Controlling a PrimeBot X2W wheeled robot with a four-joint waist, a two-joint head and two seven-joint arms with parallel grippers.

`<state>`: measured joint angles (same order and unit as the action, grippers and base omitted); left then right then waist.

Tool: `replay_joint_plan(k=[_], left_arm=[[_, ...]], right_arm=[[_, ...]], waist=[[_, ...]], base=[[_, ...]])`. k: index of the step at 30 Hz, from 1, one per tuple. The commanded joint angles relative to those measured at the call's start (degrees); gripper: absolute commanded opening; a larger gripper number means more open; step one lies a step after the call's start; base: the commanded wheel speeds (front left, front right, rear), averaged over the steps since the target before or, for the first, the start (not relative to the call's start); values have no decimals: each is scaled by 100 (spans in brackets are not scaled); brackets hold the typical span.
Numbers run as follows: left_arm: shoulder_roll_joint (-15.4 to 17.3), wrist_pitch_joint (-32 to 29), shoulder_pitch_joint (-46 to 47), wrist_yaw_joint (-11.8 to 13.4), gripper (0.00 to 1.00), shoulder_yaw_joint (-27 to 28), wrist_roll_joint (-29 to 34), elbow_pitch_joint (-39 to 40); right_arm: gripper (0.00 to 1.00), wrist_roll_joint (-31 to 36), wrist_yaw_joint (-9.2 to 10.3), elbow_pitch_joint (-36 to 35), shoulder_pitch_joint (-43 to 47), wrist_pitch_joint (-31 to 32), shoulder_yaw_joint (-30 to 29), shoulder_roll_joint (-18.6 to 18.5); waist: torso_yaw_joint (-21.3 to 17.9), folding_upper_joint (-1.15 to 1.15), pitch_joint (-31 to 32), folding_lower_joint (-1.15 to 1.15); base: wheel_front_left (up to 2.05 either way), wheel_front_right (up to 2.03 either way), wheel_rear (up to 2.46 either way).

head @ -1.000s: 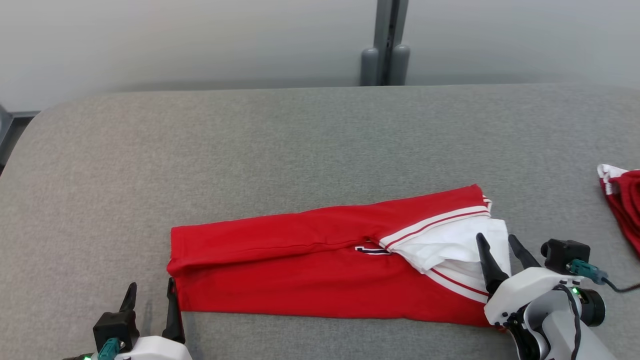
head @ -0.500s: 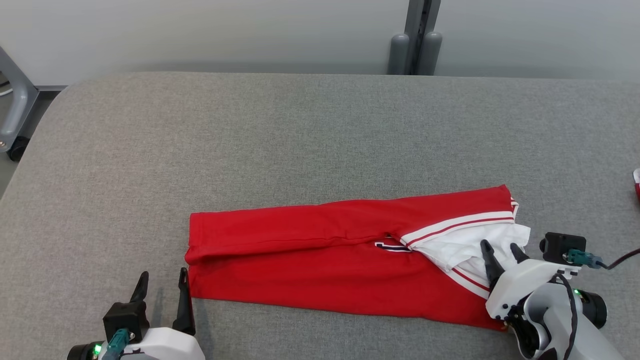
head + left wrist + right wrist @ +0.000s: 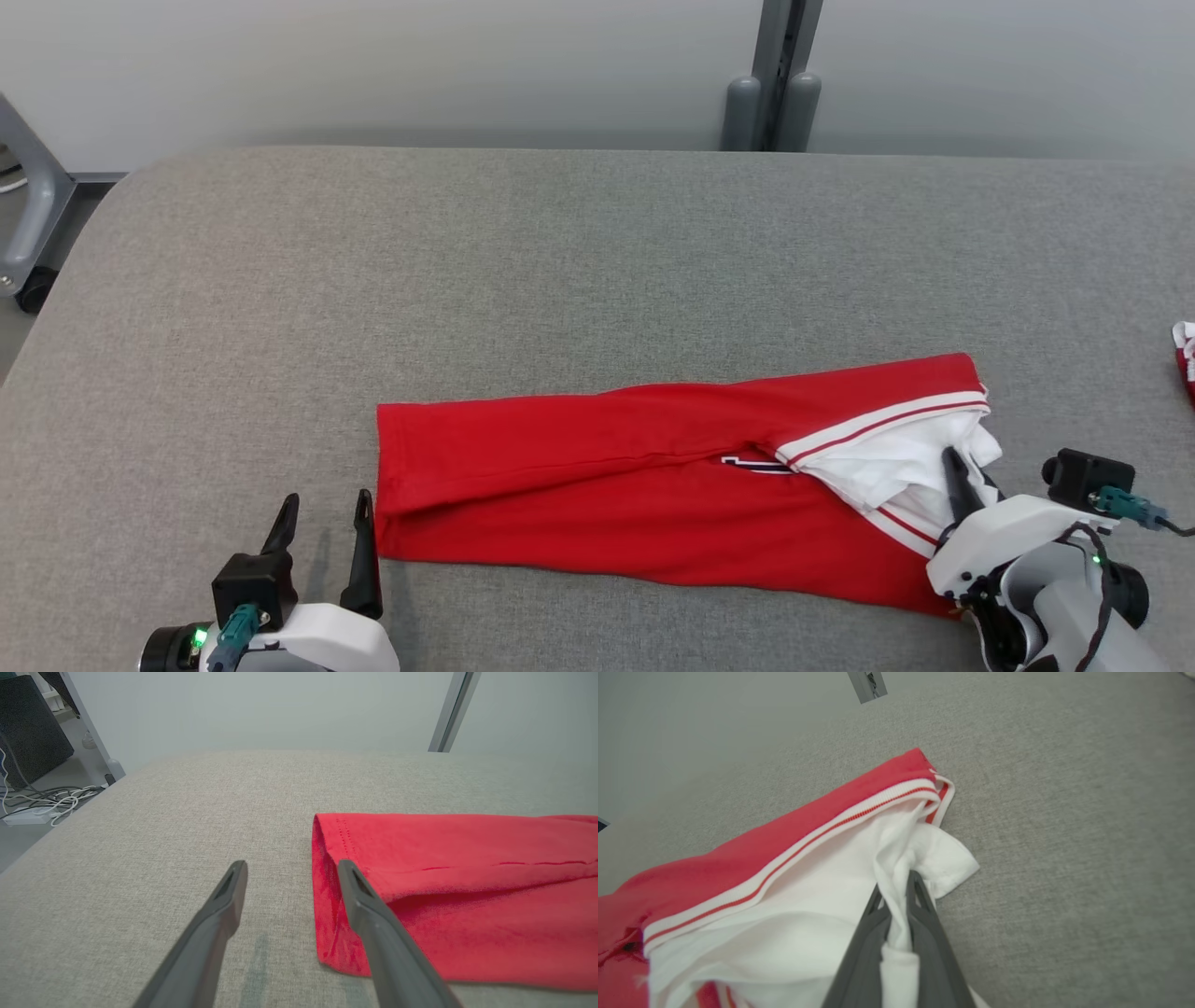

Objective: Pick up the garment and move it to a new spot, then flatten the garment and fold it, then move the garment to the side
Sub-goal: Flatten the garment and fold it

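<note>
Head view, shirt: the shirt (image 3: 653,485) lies on the grey table (image 3: 560,261) as a long narrow band with both long sides folded in, so the lengthwise fold looks done and a crosswise fold is likely next
Head view, right gripper: the right gripper (image 3: 954,457) sits at the shirt's right end, fingers pressed together in the white sleeve (image 3: 896,462), probably to lift that end
Head view, left gripper: the left gripper (image 3: 327,497) waits just beside the shirt's near left corner, fingers spread wide and holding nothing
Head view, other cloth: a red and white cloth (image 3: 1186,359) lies well apart from the shirt's right end
Left wrist view, left gripper: one finger crosses the shirt's hem corner (image 3: 322,858), the other is over bare table beside the shirt; it seems lined up to take that corner, and whether it touches I cannot tell
Right wrist view, right gripper: the fingers are clamped on a bunched fold of white sleeve just beside the striped trim (image 3: 808,844); whether the red layers are caught too I cannot tell, so this end may lift unevenly
</note>
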<state>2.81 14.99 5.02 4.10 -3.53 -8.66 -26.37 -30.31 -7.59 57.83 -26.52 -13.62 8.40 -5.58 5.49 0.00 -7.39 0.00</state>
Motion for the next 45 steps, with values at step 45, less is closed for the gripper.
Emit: replay_joint_plan(k=[45], left_arm=[[22, 24, 98, -6, 100, -1026, -340, 194]], right_arm=[[0, -1085, 10, -2167, 86, 757, 2522, 253]], waist=[[1829, 0, 119, 0]], base=[[0, 0, 0]])
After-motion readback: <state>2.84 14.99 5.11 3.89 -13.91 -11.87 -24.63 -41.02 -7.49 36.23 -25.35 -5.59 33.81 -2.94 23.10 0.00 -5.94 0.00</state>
